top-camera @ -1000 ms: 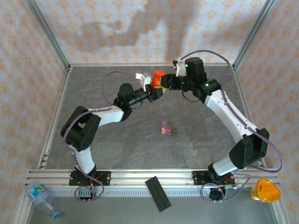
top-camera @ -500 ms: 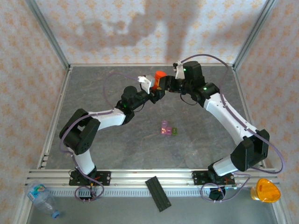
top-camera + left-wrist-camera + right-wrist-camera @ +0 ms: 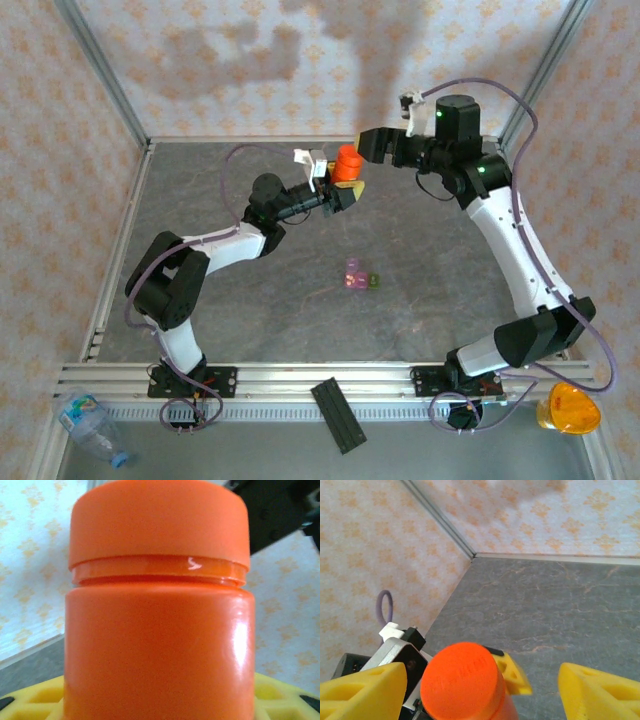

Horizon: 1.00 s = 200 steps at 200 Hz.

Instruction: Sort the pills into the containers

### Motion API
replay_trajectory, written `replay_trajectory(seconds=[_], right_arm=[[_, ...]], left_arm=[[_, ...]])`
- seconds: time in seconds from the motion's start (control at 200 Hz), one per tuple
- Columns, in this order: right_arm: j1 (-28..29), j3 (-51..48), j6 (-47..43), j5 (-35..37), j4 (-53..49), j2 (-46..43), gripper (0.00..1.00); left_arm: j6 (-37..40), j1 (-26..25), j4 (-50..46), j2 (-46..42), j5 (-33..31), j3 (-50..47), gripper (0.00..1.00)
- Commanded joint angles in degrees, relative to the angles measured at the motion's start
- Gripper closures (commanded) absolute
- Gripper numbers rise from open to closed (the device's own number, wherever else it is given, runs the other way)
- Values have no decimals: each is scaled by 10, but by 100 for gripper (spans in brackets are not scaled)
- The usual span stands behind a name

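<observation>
An orange bottle (image 3: 348, 163) with its orange cap (image 3: 461, 679) on is held upright above the far middle of the table. My left gripper (image 3: 343, 190) is shut on the bottle's body (image 3: 160, 645); its yellow fingers (image 3: 282, 695) show at both lower corners. My right gripper (image 3: 368, 142) hangs open just right of and above the cap, with its yellow fingers (image 3: 362, 692) wide on either side and apart from it. The containers (image 3: 357, 277), a pink-purple box joined to a small green one, lie on the table's middle. The pills are out of view.
Patterned walls and metal posts close in the grey table (image 3: 250, 300). Beyond its near rail lie a clear plastic bottle (image 3: 90, 425), a black bar (image 3: 340, 415) and a yellow-orange object (image 3: 567, 408).
The right gripper opened off the cap and drew back up and to the right. The left gripper kept the bottle and shifted it slightly right.
</observation>
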Motion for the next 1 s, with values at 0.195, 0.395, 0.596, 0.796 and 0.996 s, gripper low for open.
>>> replay_trajectory(seconds=[0.195, 0.395, 0.596, 0.796, 0.996], right_arm=[[2, 46, -36, -76, -53, 44, 21], [9, 49, -49, -75, -71, 49, 24], [12, 44, -53, -76, -75, 50, 26], [15, 41, -55, -75, -78, 50, 32], [14, 38, -56, -72, -78, 49, 38]], left_arm=[[-47, 2, 44, 19, 67, 29, 100], [-51, 1, 45, 24, 69, 33, 100], [-51, 2, 44, 24, 70, 33, 100], [-52, 2, 44, 25, 69, 33, 100], [-53, 2, 44, 26, 68, 34, 100]])
